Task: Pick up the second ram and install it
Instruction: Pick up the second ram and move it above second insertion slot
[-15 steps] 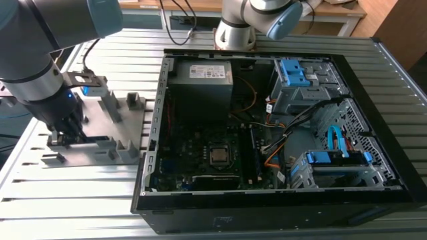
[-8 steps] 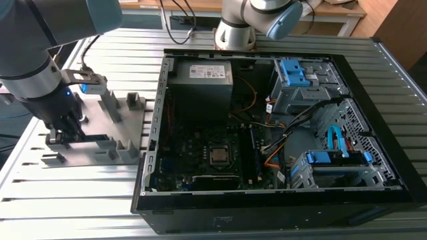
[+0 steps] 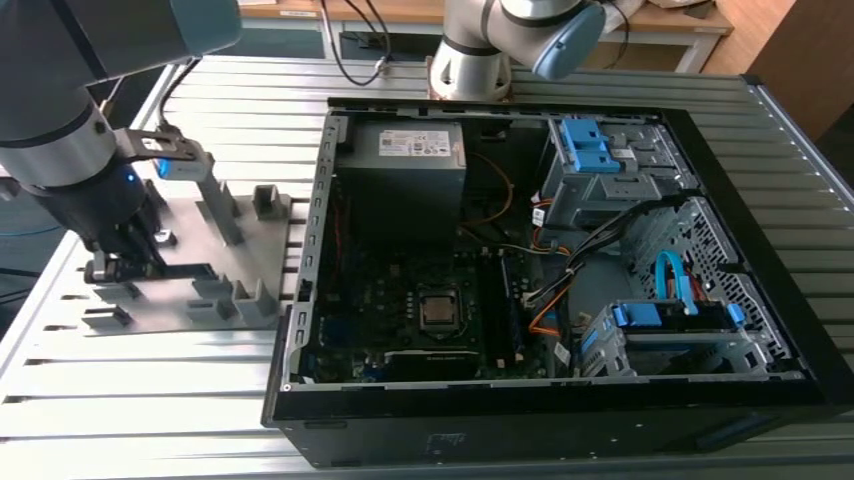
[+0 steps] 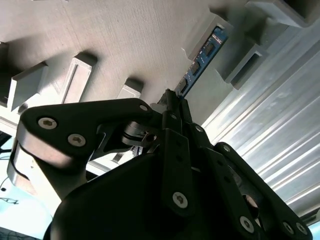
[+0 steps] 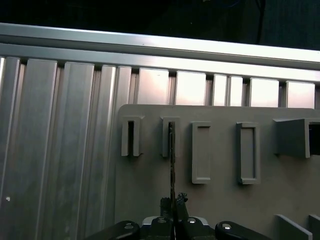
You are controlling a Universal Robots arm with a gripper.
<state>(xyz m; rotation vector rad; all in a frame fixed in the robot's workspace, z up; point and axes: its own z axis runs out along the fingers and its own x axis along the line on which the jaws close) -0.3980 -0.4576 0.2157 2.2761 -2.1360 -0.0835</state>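
The second ram [image 4: 202, 52] stood on edge in the slotted blocks of the grey holder tray [image 3: 187, 240] at the exterior view's left, held upright so the gripper [image 5: 172, 200] could clench its thin edge, as it did. Rightward, the memory slots in the open computer case [image 3: 534, 425] could be made out.

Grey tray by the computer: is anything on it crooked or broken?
Nothing stands out. The memory stick stands straight on its edge between the blocks of the grey tray, and the gripper is at the middle of it.
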